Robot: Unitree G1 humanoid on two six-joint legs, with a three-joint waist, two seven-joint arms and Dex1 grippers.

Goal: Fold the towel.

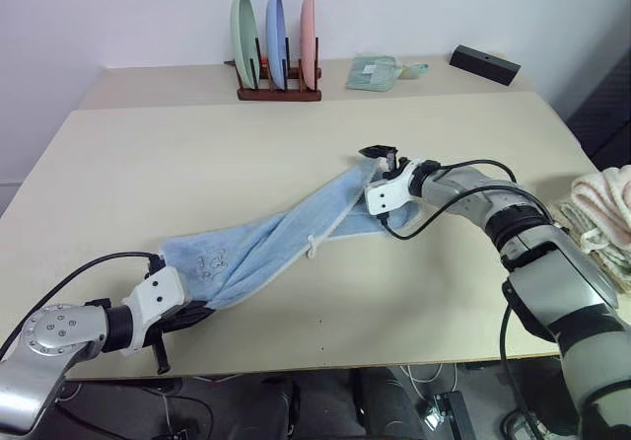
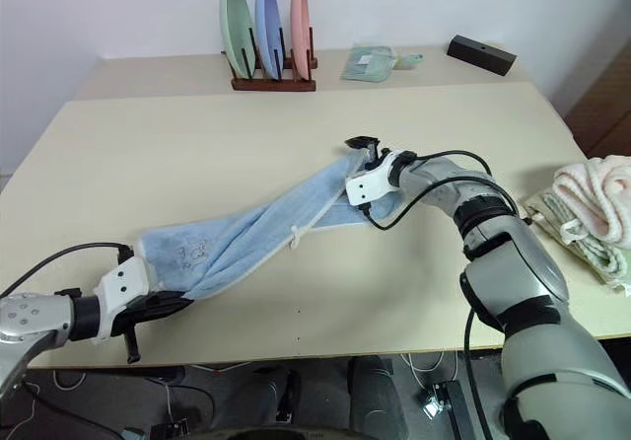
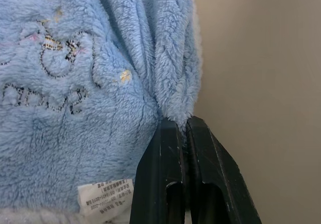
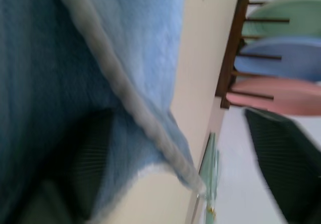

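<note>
- Left gripper (image 3: 186, 126) is clamped tight on the near corner of the towel (image 1: 266, 243), down by the front edge of the table (image 1: 148, 164).
- Right gripper (image 1: 380, 159) sits at the far corner with its fingers spread around the white-piped edge (can't tell if it's actually pinching yet).
- The towel's stretched diagonally between them, twisted like a rope mid-table.
- Looks like the corner-grabbing step; next it probably needs a firm right-side pinch, then untwisting before any fold.

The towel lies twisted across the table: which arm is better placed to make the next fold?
Probably the left. Its end effector is shut on the towel at a corner near the table's front edge. The right end effector is at the far end, its grip unclear.
</note>
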